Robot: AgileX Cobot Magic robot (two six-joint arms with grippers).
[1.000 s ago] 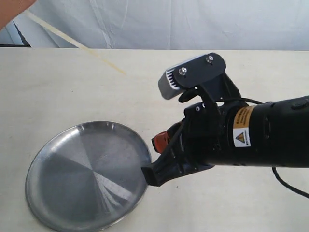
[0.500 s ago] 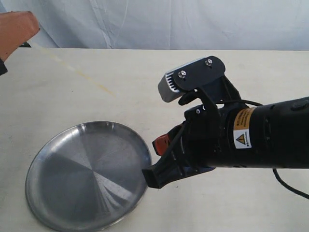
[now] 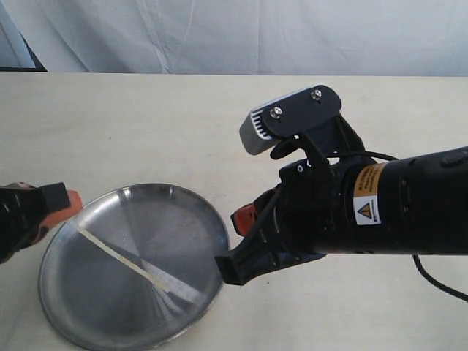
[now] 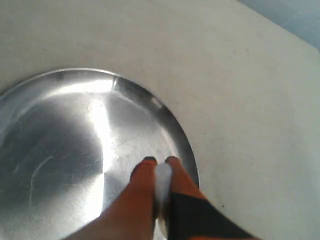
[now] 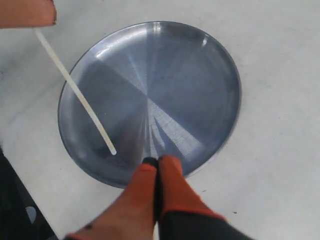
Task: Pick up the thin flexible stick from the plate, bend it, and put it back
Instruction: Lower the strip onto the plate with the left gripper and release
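The plate (image 3: 175, 219) is a round steel dish at the near left of the table. My left gripper (image 3: 67, 205) is at its left rim, shut on one end of the thin flexible stick (image 3: 121, 256). The pale stick slants straight across the dish, and its free end is low over the middle. In the left wrist view the stick (image 4: 163, 180) is a pale blur pinched between the orange fingers of the left gripper (image 4: 160, 161), above the plate (image 4: 60, 130). My right gripper (image 5: 157, 161) is shut and empty, high above the plate (image 5: 200, 80) rim, apart from the stick (image 5: 75, 87).
The pale table (image 3: 146, 124) stretches behind the plate to a white cloth backdrop (image 3: 241, 36). My right arm's black body (image 3: 395, 205) and its grey camera (image 3: 289, 117) fill the right half of the exterior view.
The left gripper has come down from the far left with the stick, and now holds it across the plate. The right arm has not moved.
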